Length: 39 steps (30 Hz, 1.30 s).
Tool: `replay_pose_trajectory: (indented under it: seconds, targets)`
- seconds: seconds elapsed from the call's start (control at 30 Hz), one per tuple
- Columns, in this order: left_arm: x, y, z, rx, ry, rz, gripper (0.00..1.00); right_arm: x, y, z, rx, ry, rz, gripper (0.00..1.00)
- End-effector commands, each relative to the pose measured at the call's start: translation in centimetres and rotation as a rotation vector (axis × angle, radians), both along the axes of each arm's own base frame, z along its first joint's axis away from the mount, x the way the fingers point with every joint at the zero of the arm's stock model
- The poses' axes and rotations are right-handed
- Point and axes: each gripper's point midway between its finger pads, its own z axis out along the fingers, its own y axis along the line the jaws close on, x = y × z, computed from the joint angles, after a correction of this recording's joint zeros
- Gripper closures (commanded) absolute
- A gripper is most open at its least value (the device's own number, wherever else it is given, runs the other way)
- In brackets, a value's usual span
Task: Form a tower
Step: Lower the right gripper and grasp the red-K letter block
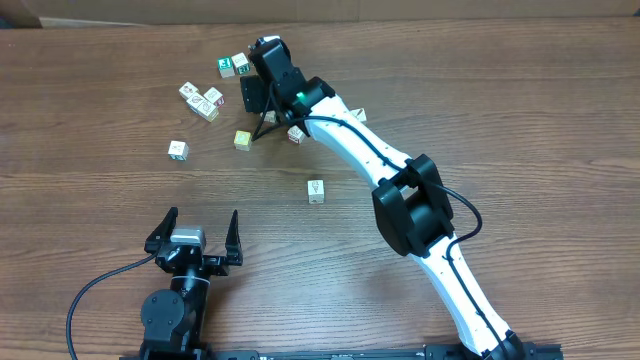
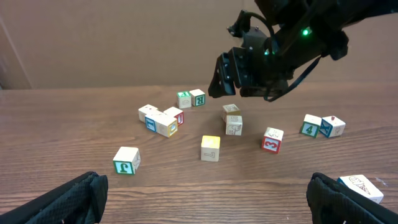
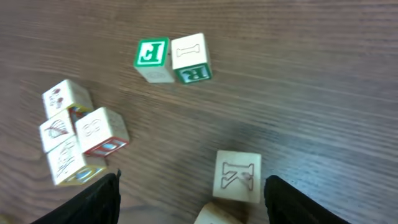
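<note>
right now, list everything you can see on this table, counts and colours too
middle pair: 2, pale cubes side by side, mid table
yellow-green cube: 1, marked, in front of middle pair
lettered pair: 2, pale with green, behind middle pair
cluster: 4, pale, red and blue trims, left of middle pair
J cube: 1, green letter, near left
3 cube: 1, red-edged, right of middle pair
right pair: 2, green, blue marks
nearest cube: 1, pale
table: 1, brown wood
left end effector: black, open, empty
right end effector: black, open, above middle pair

Overhead downward; wrist views sharing middle pair
</note>
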Motion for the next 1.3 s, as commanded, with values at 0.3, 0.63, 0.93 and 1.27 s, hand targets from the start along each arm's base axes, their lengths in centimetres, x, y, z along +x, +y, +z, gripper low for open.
replay_pose_trajectory:
  seconds: [0.3,0.63,0.93,1.27]
  targets:
    - [0.0,0.0,0.1,0.014,-0.011,-0.006,0.01,0.9,-1.3,-2.2,-0.048,-0.014,-0.036,0.30]
    - [0.0,0.0,0.1,0.014,-0.011,-0.006,0.00,0.5,-1.6,-5.2,-0.078,0.026,-0.035,0.37]
    - [0.0,0.0,0.1,0.014,-0.011,-0.006,0.01,0.7,-1.4,-5.5,-0.071,0.016,-0.036,0.51]
    - [0.0,0.0,0.1,0.014,-0.011,-0.006,0.00,0.9,-1.3,-5.4,-0.063,0.010,-0.038,0.53]
